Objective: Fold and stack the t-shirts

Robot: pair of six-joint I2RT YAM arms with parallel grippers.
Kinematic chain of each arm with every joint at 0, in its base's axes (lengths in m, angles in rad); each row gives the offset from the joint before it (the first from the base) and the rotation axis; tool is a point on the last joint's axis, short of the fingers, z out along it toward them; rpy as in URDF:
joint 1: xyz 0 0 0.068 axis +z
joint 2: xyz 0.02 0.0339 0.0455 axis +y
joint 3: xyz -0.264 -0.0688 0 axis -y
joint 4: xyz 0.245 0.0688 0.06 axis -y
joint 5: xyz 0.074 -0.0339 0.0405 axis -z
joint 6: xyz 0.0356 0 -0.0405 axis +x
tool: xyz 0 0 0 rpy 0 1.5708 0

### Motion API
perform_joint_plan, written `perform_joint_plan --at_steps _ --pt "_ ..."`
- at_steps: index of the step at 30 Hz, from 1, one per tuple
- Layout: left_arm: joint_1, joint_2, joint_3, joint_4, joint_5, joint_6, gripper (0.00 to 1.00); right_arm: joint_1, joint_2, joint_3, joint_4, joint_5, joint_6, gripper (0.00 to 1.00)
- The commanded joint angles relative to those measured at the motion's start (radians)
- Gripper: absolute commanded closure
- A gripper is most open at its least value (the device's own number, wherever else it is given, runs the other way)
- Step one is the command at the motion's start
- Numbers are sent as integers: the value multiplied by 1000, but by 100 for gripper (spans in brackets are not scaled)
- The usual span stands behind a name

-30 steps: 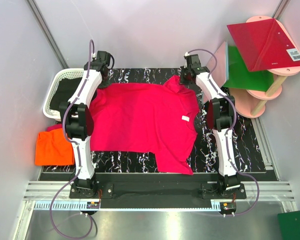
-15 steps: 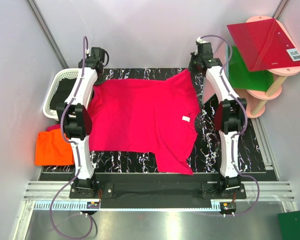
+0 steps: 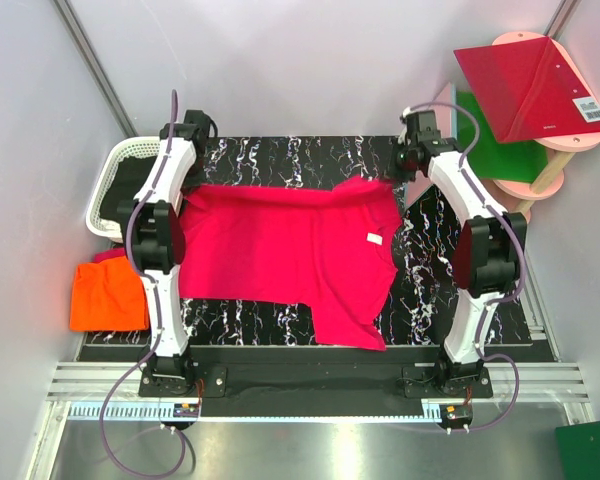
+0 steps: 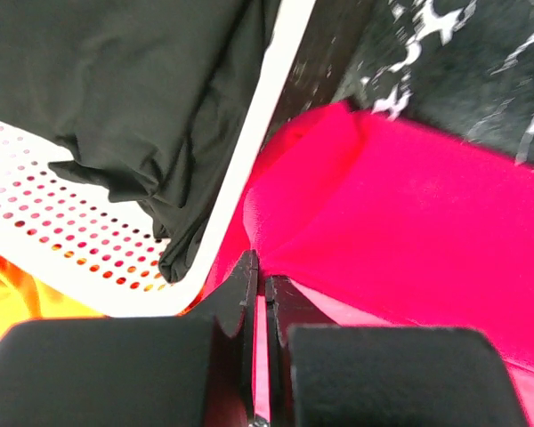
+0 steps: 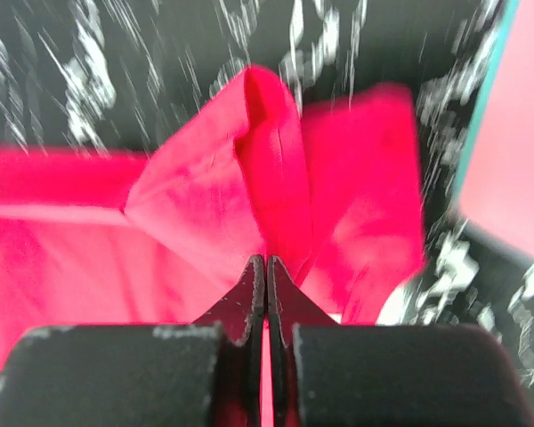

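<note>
Two t-shirts show in the top view. The hot pink t-shirt (image 3: 290,250) lies spread across the middle of the black marbled desk (image 3: 310,155). Its white neck label (image 3: 373,238) is right of centre, and one sleeve reaches toward the lower edge of the desk. The orange t-shirt (image 3: 108,295) lies in a low heap at the left of the frame, beside the desk's left edge and just below a white basket (image 3: 98,200).

The left fingers (image 4: 243,298) are pressed together on a thin fold of the pink cloth at the shirt's upper left corner, close to the basket's rim; dark cloth (image 4: 116,89) lies in the basket. The right fingers (image 5: 252,289) pinch a bunched ridge of the same shirt at its upper right corner.

In the upper right of the top view, a red panel (image 3: 530,85) and a green panel (image 3: 490,140) rest on a pink stand (image 3: 500,210).
</note>
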Motion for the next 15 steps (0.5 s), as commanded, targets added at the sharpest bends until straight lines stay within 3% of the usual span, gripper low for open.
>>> perform_joint_plan --at_steps 1,4,5,7,8,9,11,13,14,15 --pt "11 55 71 -74 -40 -15 100 -2 -27 -92 -114 -110 71 100" --pt "11 80 86 -104 -29 -19 99 -1 -6 -132 -161 -161 89 100" --pt "13 85 86 -109 -21 -19 81 -1 10 -138 -186 -167 92 100" --pt "16 89 83 -126 14 -25 60 -1 27 -136 -215 -170 94 100" --pt "17 89 82 -132 17 -42 37 1 54 -121 -264 -164 88 100" --pt "17 76 65 -132 15 -53 1 1 65 -114 -290 -158 83 100" --pt "17 54 48 -128 14 -73 1 -1 91 -95 -351 -123 62 100" --pt "17 19 25 -111 15 -81 1 1 99 -95 -365 -98 58 93" --pt "16 7 23 -106 15 -82 1 1 111 -83 -391 -89 54 82" --pt "16 -12 25 -101 19 -84 1 -1 117 -75 -407 -90 52 63"
